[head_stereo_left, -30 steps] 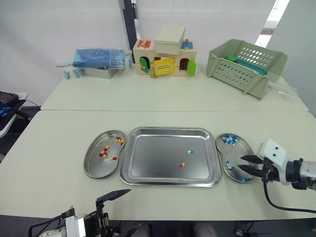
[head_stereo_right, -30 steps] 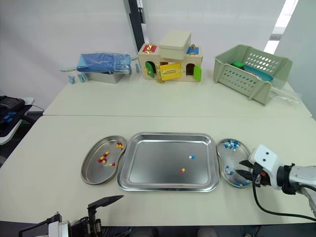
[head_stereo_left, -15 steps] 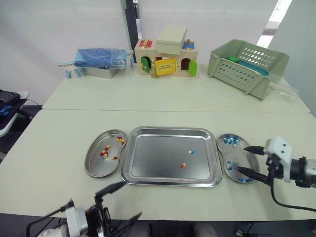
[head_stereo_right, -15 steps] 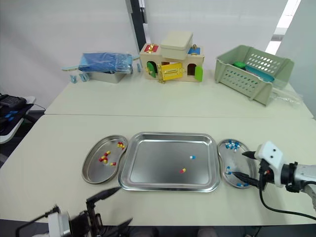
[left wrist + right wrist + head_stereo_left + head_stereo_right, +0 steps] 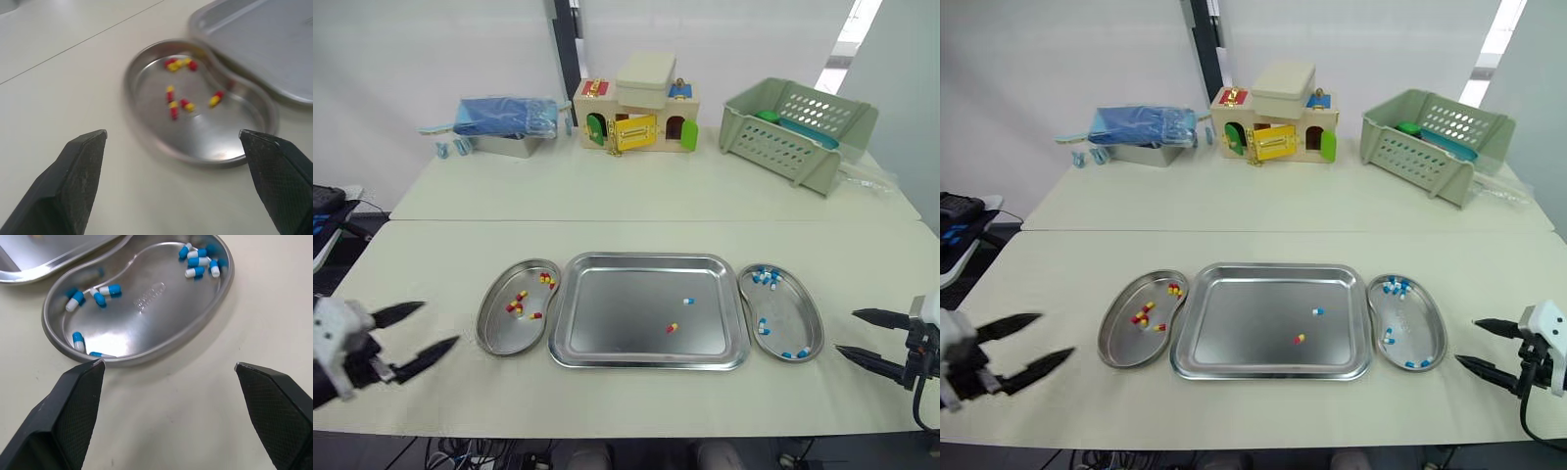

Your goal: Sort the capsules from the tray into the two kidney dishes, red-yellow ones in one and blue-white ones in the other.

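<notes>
**Both grippers parted wide and empty beside the dishes**

The left gripper (image 5: pixel 436 325) hangs over the bare table (image 5: pixel 607 201), left of the left kidney dish (image 5: pixel 497 331). Its two black fingers (image 5: pixel 73 176) are spread far apart, holding and touching nothing. The right gripper (image 5: pixel 847 331) is likewise splayed wide and empty, just right of the right kidney dish (image 5: pixel 795 315) and clear of its rim. In the tray (image 5: pixel 646 258) between the dishes lie one red-yellow capsule (image 5: pixel 673 328) and one blue-white capsule (image 5: pixel 689 301), apart from each other. Several red-yellow capsules sit in the left dish and several blue-white ones in the right.
</notes>
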Tool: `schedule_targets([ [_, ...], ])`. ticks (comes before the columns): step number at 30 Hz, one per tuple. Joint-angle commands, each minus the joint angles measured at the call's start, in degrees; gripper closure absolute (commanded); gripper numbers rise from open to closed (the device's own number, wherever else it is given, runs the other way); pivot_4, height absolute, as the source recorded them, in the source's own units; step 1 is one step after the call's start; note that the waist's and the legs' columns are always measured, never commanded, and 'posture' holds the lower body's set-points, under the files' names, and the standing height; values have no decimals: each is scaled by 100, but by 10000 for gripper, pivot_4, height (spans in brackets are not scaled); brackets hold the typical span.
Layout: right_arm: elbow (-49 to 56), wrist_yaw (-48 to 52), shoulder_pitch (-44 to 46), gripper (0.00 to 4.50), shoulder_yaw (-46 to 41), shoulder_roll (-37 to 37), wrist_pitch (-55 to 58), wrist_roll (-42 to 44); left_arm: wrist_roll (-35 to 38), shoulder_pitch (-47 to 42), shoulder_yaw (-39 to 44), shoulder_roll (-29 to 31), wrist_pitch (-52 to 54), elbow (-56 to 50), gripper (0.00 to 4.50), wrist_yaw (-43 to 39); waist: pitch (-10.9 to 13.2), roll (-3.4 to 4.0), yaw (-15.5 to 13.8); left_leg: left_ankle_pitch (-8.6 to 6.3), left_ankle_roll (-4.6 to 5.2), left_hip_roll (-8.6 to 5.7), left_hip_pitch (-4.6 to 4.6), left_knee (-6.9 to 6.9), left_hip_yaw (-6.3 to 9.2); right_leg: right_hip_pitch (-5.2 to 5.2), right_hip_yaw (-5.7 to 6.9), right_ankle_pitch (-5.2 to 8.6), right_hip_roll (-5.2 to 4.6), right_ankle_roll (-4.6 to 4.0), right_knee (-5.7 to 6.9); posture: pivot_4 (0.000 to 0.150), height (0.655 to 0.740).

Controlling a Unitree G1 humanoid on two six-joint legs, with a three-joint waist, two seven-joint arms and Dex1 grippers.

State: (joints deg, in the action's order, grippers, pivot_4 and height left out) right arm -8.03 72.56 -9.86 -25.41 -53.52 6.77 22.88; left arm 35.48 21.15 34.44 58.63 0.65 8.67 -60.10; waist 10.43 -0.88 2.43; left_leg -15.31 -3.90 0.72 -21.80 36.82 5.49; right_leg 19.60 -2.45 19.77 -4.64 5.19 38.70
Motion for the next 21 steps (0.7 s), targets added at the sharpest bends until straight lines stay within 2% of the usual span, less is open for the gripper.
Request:
schedule_targets([
  [1,-205,36,151,267,-33,-4,-386,-45,-385,-377,172,251,-220,754,0,-255,1,-1,7,0,0,1,0,-1,0,1,0,0,0,0,1,1500,7400],
  [13,-171,-67,128,267,-85,-1,-379,41,-881,-1026,47,135,-251,1162,0,-620,2,0,48,0,-1,5,-1,-3,0,3,1,0,0,0,6,1500,7400],
  [16,65,-99,51,267,-127,84,-303,160,-912,-1103,-50,82,-268,1022,0,-761,2,0,46,0,-1,5,-1,-3,1,3,1,0,0,0,7,1500,7400],
  [21,1048,-121,-601,267,-319,431,-189,547,-795,-1187,-330,69,86,157,0,-909,2,-1,19,0,-1,6,-6,-1,1,4,2,0,-1,0,7,1500,7400],
])
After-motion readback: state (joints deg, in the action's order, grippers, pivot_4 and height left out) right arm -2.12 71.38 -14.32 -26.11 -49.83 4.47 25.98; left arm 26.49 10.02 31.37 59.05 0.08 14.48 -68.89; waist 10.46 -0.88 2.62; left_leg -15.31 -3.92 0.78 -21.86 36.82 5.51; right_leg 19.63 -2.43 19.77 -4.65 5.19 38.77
